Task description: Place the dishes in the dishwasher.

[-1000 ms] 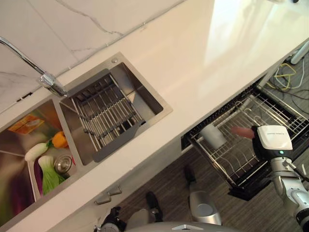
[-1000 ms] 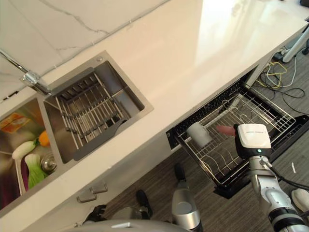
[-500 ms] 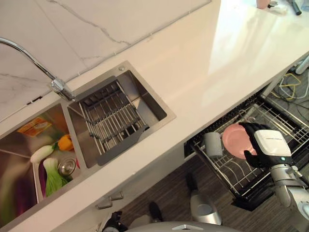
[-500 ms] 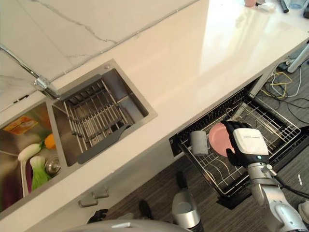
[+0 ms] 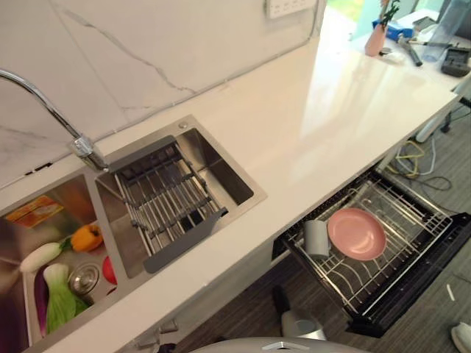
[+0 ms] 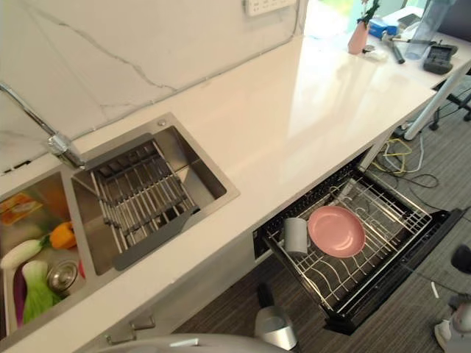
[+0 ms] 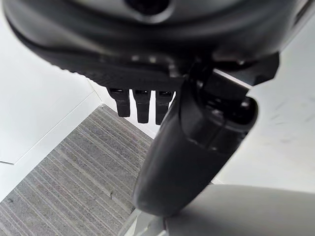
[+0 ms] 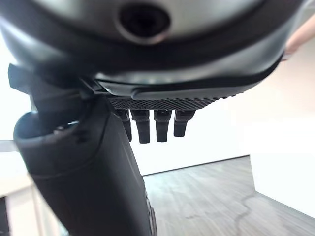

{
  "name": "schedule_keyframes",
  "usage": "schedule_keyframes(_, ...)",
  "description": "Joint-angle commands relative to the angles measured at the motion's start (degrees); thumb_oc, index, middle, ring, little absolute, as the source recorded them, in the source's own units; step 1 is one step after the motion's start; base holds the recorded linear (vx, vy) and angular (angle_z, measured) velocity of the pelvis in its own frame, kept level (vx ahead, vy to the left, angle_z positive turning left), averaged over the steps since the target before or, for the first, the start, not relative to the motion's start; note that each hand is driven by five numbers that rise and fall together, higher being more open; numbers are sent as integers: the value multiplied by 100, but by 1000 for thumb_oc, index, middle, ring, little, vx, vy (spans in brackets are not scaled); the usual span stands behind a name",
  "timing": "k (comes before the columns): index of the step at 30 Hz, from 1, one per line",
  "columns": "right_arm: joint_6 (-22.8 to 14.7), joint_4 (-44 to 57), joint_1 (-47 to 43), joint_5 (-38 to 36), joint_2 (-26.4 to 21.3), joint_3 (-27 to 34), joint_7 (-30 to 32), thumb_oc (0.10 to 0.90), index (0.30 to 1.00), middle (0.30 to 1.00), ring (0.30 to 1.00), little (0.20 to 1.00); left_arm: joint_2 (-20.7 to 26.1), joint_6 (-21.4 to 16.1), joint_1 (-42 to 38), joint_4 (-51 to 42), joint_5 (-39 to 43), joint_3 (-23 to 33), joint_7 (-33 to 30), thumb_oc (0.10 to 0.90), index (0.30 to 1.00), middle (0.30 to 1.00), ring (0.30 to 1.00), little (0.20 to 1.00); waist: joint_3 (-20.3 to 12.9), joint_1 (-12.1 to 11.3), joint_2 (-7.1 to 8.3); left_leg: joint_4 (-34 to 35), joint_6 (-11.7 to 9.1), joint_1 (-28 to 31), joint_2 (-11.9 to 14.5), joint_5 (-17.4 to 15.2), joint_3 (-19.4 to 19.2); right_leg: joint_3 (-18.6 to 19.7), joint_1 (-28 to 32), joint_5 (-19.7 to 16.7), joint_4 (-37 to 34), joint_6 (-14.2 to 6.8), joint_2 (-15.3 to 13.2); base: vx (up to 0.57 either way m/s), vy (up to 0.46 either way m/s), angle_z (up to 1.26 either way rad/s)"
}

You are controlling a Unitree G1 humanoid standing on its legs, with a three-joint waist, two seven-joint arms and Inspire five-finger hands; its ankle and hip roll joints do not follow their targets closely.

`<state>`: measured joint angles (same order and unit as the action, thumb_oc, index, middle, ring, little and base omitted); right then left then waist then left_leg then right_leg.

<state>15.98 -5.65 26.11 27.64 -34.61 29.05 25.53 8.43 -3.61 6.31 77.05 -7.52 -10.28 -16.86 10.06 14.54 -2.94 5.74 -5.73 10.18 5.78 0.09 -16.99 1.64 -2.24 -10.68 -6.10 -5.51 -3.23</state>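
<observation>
Vegetables (image 5: pixel 55 305) lie in the left sink basin (image 5: pixel 44 213), and a wire drying rack (image 5: pixel 165 206) sits in the right one. A grey cup (image 5: pixel 316 237) and pink plate (image 5: pixel 356 233) rest side by side in the pulled-out dishwasher rack (image 5: pixel 397 257). The left hand (image 7: pixel 142 105) and right hand (image 8: pixel 157 125) hang empty, fingers straight.

Left hand (image 7: pixel 187 147) and right hand (image 8: pixel 93 177) — each with fingers straight, thumb extended, holding nothing, touching nothing.
</observation>
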Motion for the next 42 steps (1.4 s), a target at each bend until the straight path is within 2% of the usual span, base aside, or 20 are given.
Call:
schedule_keyframes(1,275,223,-309,-220,-68,642,-70,800,900,900,900,900,-173,-85,-599,12,-190,-3,-120,800,900,900,900,900,107,-13,125,-74,-64,-174,73,-226,3,191,181,851,110,-445,-426,27,-8,-4)
schedule_keyframes(7,787,413,5,67,449,642,-775,800,900,900,900,900,-193,-7,-523,37,-326,-70,-69,800,900,900,900,900,-34,10,130,-74,-53,-162,66,-263,74,182,240,918,110,-436,-433,32,0,0)
schedule_keyframes(8,795,393,6,59,534,527,-829,761,841,841,841,841,-196,-8,-524,22,-328,-94,-74,800,900,900,900,900,-37,6,123,-74,-50,-167,63,-263,81,187,242,920,110,-438,-435,0,1,-4)
schedule_keyframes(9,710,56,-22,-57,546,325,-816,478,418,418,418,418,-183,-19,-529,17,-319,-119,-69,800,900,900,900,900,-42,2,135,-74,-49,-170,58,-260,86,190,242,919,110,-439,-439,-4,-1,-6)
schedule_keyframes(10,592,-362,-86,-129,526,58,-840,400,300,300,300,300,-184,-18,-541,13,-331,-140,-55,800,900,900,900,900,-43,-10,132,-74,-51,-175,54,-258,91,192,247,924,110,-438,-437,-11,-7,-3)
schedule_keyframes(11,287,-912,-239,-216,416,-387,-776,400,300,300,300,300,-192,-22,-564,22,-362,-207,-70,800,900,900,900,900,-41,-51,112,-74,-57,-183,53,-252,131,197,259,927,110,-434,-434,0,0,0)
schedule_keyframes(14,-196,-1624,-596,-417,316,-1006,-558,400,300,300,300,300,-227,-26,-615,96,-362,-283,-86,800,900,900,900,900,-20,-75,82,-74,-65,-189,40,-237,170,198,289,939,110,-427,-436,-5,-3,1)
schedule_keyframes(19,-937,-2250,-1425,-695,230,-2060,-606,400,300,300,300,300,-236,-39,-653,156,-449,-453,-19,800,900,900,900,900,-3,-198,38,-74,-76,-164,20,-223,251,135,390,989,110,-406,-450,2,-8,-1)
schedule_keyframes(23,-1393,-2709,-2124,-786,81,-2684,-399,400,300,300,300,300,-221,-63,-633,169,-474,-643,12,800,900,900,900,900,-48,-372,-31,-74,-78,-168,-9,-200,404,25,498,1038,110,-380,-468,12,-17,15)
schedule_keyframes(28,-1594,-2926,-2842,-825,87,-3186,-300,400,300,300,300,300,-248,-112,-579,222,-487,-840,45,800,900,900,900,900,-127,-580,-86,-74,-66,-196,-40,-164,679,-192,662,1105,110,-346,-513,25,-34,30)
schedule_keyframes(29,-1754,-3026,-3188,-729,120,-3475,-102,400,300,300,300,300,-272,-153,-546,228,-473,-947,36,800,900,900,900,900,-170,-730,-117,-74,-61,-221,-58,-142,833,-344,737,1137,110,-328,-532,27,-23,24)
schedule_keyframes(31,-2045,-3154,-3508,-600,180,-3719,332,400,300,300,300,300,-305,-190,-560,230,-437,-1040,32,800,900,900,900,900,-194,-827,-157,-74,-64,-257,-74,-111,994,-509,811,1168,110,-314,-552,17,-19,39)
schedule_keyframes(34,-2520,-3367,-3780,-663,253,-3933,546,400,300,300,300,300,-327,-202,-588,235,-425,-1136,32,800,900,900,900,900,-228,-946,-186,-74,-95,-312,-87,-66,1185,-712,869,1194,110,-292,-563,2,-10,43)
schedule_keyframes(35,-2542,-3399,-3801,-663,256,-3946,560,466,399,399,399,399,-328,-202,-592,236,-424,-1130,32,800,900,900,900,900,-224,-921,-185,-74,-96,-317,-88,-64,1206,-734,876,1199,110,-292,-564,20,-31,73)
schedule_keyframes(36,-3170,-3972,-4215,-981,367,-4074,854,602,604,604,604,604,-320,-199,-627,255,-424,-1284,-26,800,900,900,900,900,-294,-1108,-210,-74,-161,-411,-90,16,1423,-1028,938,1202,110,-279,-584,28,-26,70)
schedule_keyframes(37,-3329,-4108,-4303,-1043,383,-4117,933,684,726,726,726,726,-319,-192,-636,257,-387,-1294,-62,800,900,900,900,900,-313,-1147,-215,-74,-174,-437,-89,33,1478,-1114,958,1204,110,-283,-595,36,-27,72)
schedule_keyframes(38,-3458,-4176,-4341,-1049,368,-4176,968,733,799,799,799,799,-309,-185,-642,267,-361,-1289,-76,800,900,900,900,900,-333,-1186,-215,-74,-190,-458,-78,49,1506,-1184,978,1211,110,-284,-608,21,-6,78)
schedule_keyframes(40,-3466,-4187,-4347,-1049,368,-4180,972,733,799,799,799,799,-309,-185,-642,267,-361,-1288,-76,800,900,900,900,900,-334,-1179,-215,-74,-191,-461,-78,50,1512,-1191,979,1212,110,-284,-608,10,-9,63)
schedule_keyframes(41,-3710,-4266,-4347,-1137,411,-4214,1086,800,900,900,900,900,-307,-195,-647,305,-286,-1257,-160,800,900,900,900,900,-360,-1260,-202,-74,-217,-487,-56,75,1554,-1316,1013,1222,110,-285,-620,23,-20,50)
schedule_keyframes(42,-3769,-4350,-4330,-1200,437,-4213,1096,800,900,900,900,900,-309,-193,-658,327,-265,-1238,-197,800,900,900,900,900,-372,-1284,-188,-74,-226,-498,-44,85,1574,-1366,1031,1231,110,-282,-614,30,-30,48)
